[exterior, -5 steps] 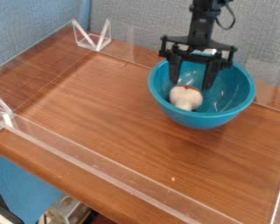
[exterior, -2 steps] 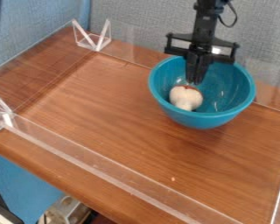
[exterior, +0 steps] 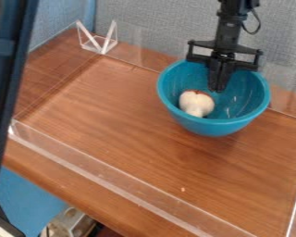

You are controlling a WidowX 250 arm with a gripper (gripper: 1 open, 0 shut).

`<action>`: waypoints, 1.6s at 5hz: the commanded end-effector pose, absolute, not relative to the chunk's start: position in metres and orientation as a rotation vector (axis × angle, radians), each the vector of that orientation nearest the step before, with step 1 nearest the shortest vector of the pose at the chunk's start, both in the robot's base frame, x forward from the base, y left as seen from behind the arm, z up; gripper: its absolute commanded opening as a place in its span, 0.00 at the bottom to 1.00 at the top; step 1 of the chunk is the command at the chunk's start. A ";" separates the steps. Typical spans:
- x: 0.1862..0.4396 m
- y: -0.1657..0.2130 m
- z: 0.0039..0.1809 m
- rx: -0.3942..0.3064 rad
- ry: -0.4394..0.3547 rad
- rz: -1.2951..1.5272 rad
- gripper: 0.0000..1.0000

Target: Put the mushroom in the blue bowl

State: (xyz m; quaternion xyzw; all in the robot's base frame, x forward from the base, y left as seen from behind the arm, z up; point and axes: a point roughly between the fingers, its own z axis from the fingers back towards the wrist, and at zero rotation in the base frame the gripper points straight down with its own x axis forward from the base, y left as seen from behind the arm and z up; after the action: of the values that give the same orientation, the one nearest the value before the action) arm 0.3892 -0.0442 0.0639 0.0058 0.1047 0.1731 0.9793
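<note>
Mushroom in bowl, claw closed above.
Gripper (exterior: 217, 87) tips together beside toy mushroom (exterior: 196, 103); best lifted straight up, clear of teal-blue bowl (exterior: 207, 126) rim.

Black arm reaching down from above, claw (exterior: 217, 85) pointing downward, apparently shut

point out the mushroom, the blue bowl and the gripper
mushroom (exterior: 196, 106): camera view, middle of its pale stem
blue bowl (exterior: 209, 127): camera view, outer front wall
gripper (exterior: 220, 85): camera view, between its fingertips, over the bowl's inside
</note>
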 end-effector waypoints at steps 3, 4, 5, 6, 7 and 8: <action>0.411 -0.077 0.067 -0.013 0.149 0.380 0.00; 0.410 -0.069 0.071 -0.019 0.146 0.436 0.00; 0.404 -0.061 0.070 -0.025 0.146 0.500 0.00; 0.399 -0.050 0.066 -0.029 0.148 0.566 0.00; 0.392 -0.050 0.077 -0.027 0.153 0.545 0.00; 0.386 -0.052 0.088 -0.024 0.158 0.518 0.00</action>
State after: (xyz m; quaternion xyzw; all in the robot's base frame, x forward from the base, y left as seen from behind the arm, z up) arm 0.3806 -0.0539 0.0502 0.0044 0.1249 0.2546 0.9589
